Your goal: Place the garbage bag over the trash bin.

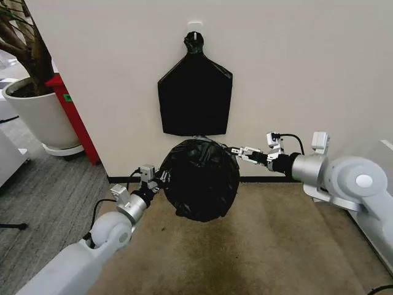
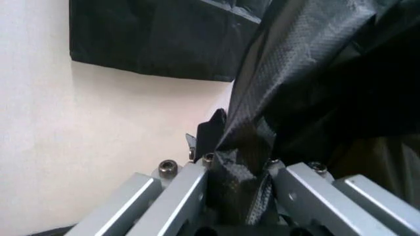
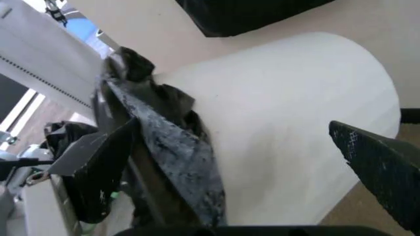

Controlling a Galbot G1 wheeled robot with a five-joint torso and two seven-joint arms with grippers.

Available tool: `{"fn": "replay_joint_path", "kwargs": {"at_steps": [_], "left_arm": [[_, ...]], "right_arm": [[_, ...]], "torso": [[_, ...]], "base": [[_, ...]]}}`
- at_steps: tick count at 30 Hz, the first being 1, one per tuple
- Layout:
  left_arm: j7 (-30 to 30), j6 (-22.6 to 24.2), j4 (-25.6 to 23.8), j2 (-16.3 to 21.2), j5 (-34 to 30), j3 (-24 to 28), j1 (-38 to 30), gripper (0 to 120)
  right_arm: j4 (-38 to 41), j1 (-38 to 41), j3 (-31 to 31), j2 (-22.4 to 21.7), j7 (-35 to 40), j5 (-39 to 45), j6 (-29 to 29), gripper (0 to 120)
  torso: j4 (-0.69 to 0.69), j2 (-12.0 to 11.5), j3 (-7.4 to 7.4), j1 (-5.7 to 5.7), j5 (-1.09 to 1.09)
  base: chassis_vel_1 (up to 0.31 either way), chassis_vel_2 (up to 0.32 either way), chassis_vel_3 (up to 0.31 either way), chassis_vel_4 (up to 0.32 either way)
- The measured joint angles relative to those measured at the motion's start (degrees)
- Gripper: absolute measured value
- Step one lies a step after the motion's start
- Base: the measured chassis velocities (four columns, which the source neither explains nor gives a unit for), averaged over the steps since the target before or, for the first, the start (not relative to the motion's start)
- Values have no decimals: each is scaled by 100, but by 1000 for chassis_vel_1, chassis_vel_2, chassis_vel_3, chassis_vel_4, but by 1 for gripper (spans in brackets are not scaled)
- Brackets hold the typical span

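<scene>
Garbage bag, a thin, glossy, crinkly black plastic sack, hangs ballooned between the two arms in the middle of the scene, low against the far cream wall and just below a flat black bottle-shaped bag bundle with a knotted neck pinned to that wall. From the head view the sack hides what lies under it; the right wrist view shows the smooth wall of the round cream-white plastic trash bin right beside that arm's fingers, so the bin seems to sit inside or just under the spread film. The left tool is clamped on a gathered fold of the film at the sack's left edge. The right tool reaches the sack's upper right edge; black film drapes over one finger, the other dark finger stands apart, and it is not pinching the plastic. The step in hand looks like drawing the mouth down over the rim. To do it well, both arms should keep the opening stretched wide and level, and lower together at equal pace so neither side slips off the rolled rim. Pull gently: film this thin can tear or slide from a weak pinch. A white plant pot stands far left, well apart
</scene>
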Motion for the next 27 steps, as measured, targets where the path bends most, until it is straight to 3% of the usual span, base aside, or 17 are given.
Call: {"fn": "replay_joint_path", "kwargs": {"at_steps": [17,27], "left_arm": [[53,23,-318,55,27,-69,248,1],[201,30,-509,88,8,-94,416,1]], "right_arm": [[-390,-118,-129,36,-169,-948,139,100],[-933,316,-371,218,-367,-1326,139,100]], "torso": [[0,0,0,0,0],[1,0,0,0,0]], "base": [[0,0,0,0],[0,0,0,0]]}}
